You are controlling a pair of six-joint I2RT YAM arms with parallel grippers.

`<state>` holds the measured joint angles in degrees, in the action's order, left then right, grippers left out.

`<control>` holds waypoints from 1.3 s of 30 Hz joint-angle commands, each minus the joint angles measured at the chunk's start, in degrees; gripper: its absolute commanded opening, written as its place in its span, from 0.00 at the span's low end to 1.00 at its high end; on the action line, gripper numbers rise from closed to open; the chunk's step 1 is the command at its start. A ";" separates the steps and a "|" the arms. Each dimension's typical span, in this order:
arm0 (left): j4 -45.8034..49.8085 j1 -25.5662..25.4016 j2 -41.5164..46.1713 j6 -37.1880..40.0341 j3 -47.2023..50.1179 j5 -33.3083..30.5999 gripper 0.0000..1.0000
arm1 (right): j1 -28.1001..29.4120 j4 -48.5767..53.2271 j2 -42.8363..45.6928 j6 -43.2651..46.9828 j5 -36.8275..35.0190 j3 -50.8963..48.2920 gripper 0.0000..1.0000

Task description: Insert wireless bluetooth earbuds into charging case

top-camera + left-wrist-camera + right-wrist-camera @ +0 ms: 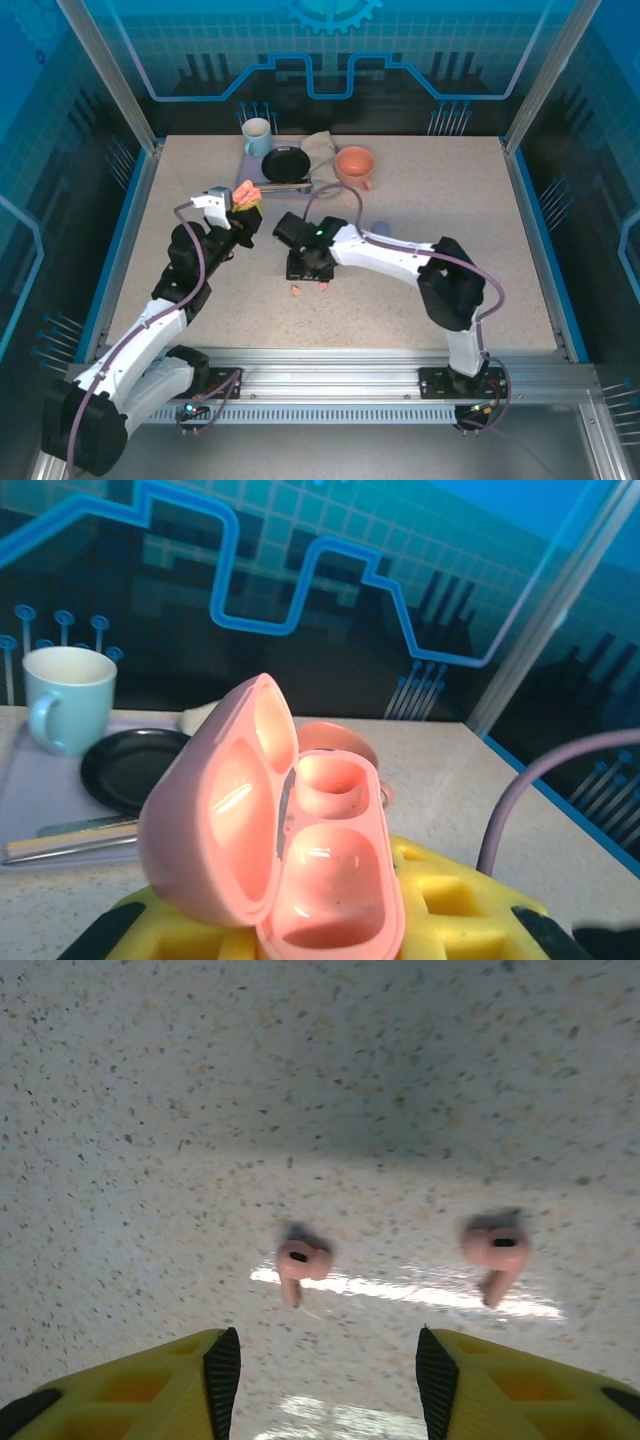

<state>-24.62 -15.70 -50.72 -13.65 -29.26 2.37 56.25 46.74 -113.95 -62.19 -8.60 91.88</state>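
Nothing's in yet. The left gripper point(243, 208) clamps the pink case point(300, 850), lid open, wells empty. Right of the case, the right gripper point(325, 1380) gapes above two pink earbuds point(300, 1263).

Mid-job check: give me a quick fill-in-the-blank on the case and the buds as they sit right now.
The glossy pink plastic charging case, gripped by the left gripper, has its lid ____. Both its wells are ____. ____ small coral-pink earbuds lie on the speckled table. The right gripper poised over them is ____.
Missing words: open; empty; two; open.
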 commanded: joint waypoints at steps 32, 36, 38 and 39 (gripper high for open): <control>-10.64 -0.40 3.15 -0.85 6.58 -8.24 0.00 | 3.60 8.04 -17.78 -18.72 -4.32 12.93 0.49; -10.63 -0.43 2.80 -0.68 6.52 -7.93 0.00 | 3.43 7.58 -18.46 -18.43 -4.11 13.41 0.47; -10.62 -0.47 2.83 -0.50 6.56 -7.91 0.00 | 3.41 7.58 -18.68 -18.38 -4.06 13.51 0.46; -10.66 -0.47 2.82 -0.42 6.57 -7.91 0.00 | 3.33 7.56 -18.81 -18.27 -4.10 13.51 0.45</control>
<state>-32.49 -15.92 -48.16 -14.90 -23.40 -5.34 59.59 54.85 -130.54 -79.53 -13.06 104.38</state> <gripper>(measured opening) 0.214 0.457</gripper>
